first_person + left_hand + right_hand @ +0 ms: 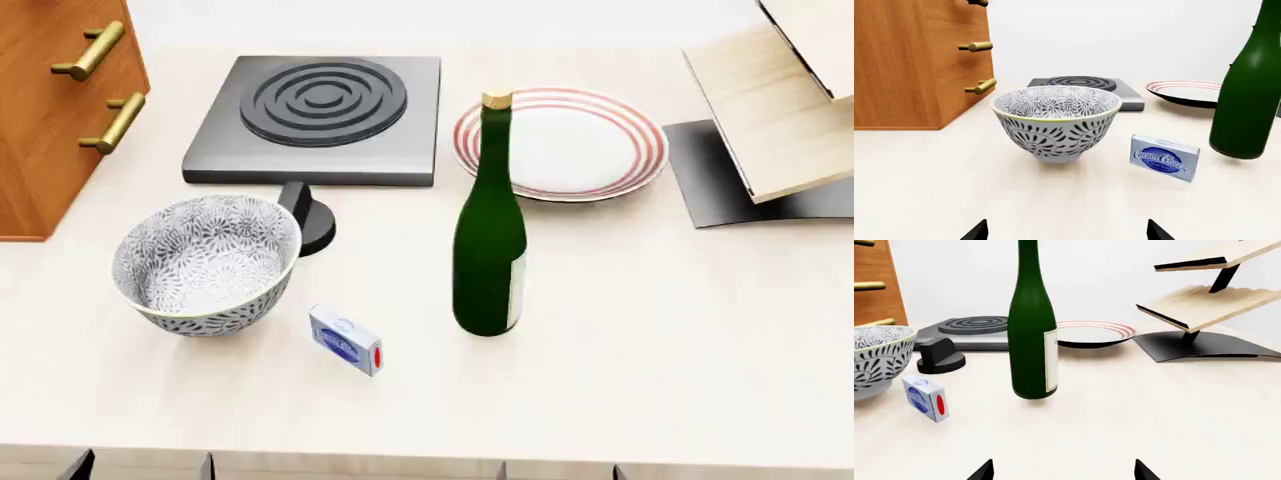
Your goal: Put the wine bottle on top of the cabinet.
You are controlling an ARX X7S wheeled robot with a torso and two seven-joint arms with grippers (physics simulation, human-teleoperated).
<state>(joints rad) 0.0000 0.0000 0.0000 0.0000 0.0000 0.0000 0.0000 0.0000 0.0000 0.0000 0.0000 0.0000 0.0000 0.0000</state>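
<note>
1. Your counter (641, 360) carries everything, and both claws hover low over its near edge.
2. The cabinet (47, 120) stands ahead of your left claw (1066, 232), off to that claw's left, with its brass handles (91, 50) facing the hob.
3. The pale wooden rack (1207, 300) on its dark base sits ahead and to the right of your right claw (1062, 471).
4. The hob (318, 115) lies beyond the bowl, far from both claws, and its black knob (310, 215) is just beside the bowl.
5. The striped plate (561, 140) rests behind the bottle.
6. The wine bottle (1031, 335) stands upright on the counter, straight ahead of your right claw and apart from it, not held.
7. The patterned bowl (1055, 122) sits directly ahead of your left claw.
8. The cream cheese box (1165, 157) stands between bowl and bottle.
9. Both claws have their tips spread wide and hold nothing.
</note>
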